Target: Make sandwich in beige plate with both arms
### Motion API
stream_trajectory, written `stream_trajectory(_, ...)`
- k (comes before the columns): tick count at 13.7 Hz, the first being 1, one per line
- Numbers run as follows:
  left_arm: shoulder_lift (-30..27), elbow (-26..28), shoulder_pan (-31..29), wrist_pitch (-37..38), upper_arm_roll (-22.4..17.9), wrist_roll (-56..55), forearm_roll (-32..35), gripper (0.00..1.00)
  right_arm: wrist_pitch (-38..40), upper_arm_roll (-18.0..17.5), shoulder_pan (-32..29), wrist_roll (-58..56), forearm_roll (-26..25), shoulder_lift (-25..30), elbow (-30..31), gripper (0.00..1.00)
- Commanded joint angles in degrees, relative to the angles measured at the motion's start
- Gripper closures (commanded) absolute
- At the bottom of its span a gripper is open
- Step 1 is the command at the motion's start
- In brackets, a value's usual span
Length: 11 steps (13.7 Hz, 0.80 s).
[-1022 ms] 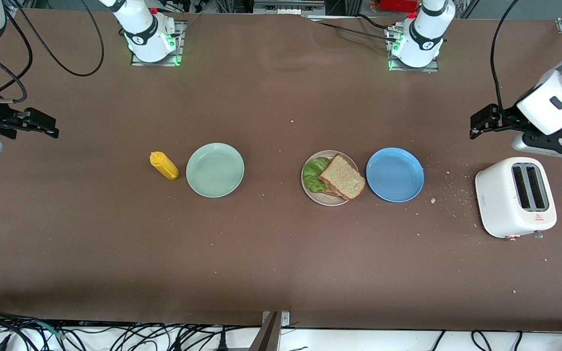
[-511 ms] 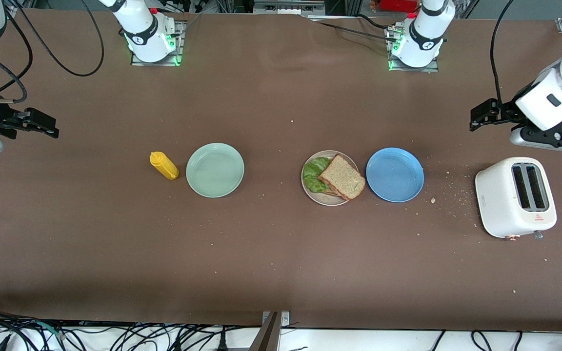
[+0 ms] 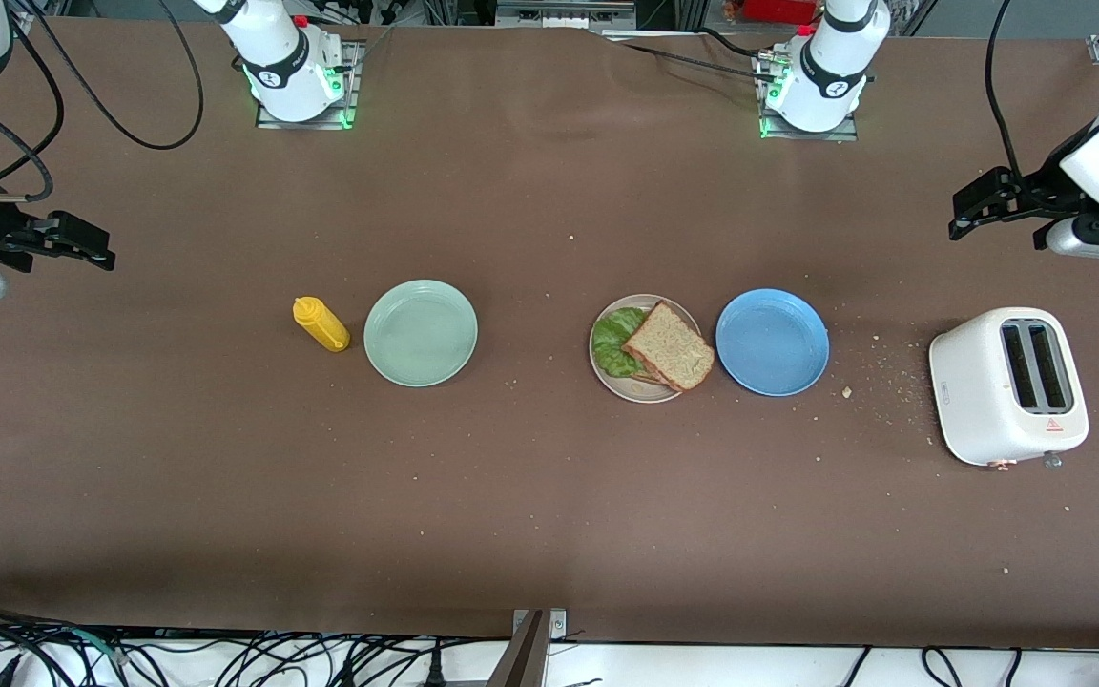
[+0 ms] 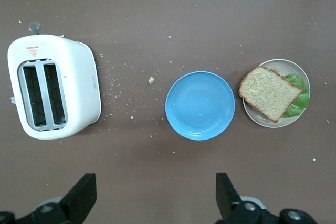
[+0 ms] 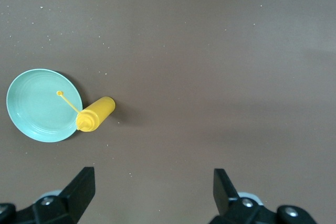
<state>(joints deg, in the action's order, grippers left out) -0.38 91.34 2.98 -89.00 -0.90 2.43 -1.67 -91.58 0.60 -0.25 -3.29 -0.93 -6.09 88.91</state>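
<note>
Look at the beige plate (image 3: 602, 371) in the middle of the table (image 3: 549, 515). The sandwich (image 3: 670, 345) sits on it already. You can see a top slice of bread, a green lettuce leaf (image 3: 614, 341) poking out toward the right arm's end, and what looks like a second slice under it, though only a thin edge shows, so you cannot be sure. One corner of the bread hangs over the rim, toward the blue plate (image 3: 772, 342) just beside it.

Your left hand (image 3: 981, 203) is up in the air over the bare table at the left arm's end, above the spot near the white toaster (image 3: 1007, 385). Its fingers are spread wide and hold nothing. Your right hand (image 3: 82, 244) waits over the table at the right arm's end, also wide and empty. The green plate (image 3: 421, 332) and the yellow bottle (image 3: 321, 323) lie well apart from it.

The job looks about done. If you need to fix the bread, be gentle. Bread is light and soft, and it squashes and drops crumbs (image 3: 879, 382). Take it by two sides at the brown crust, which is firmer. The lettuce is thin and floppy, so pinch it at its edge.
</note>
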Motion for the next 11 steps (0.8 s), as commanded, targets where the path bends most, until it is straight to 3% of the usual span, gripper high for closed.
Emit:
stream_trajectory(1,-2.0,1.8,-2.1,-0.1,2.3,0.0,-1.0,0.0,0.4,-0.2,-0.2,0.0,0.1,-0.4,-1.3,0.0)
stream_trajectory(3,-1.9,1.7,-4.1,0.2,3.8,0.1,-1.0,0.0,0.4,-0.2,-0.2,0.1,0.1,-0.4,-1.3,0.0)
stream_trajectory(11,-0.3,-0.2,-4.1,0.3,3.6,0.1,-1.1,0.0,0.4,-0.2,-0.2,0.0,0.0,-0.4,-1.3,0.0)
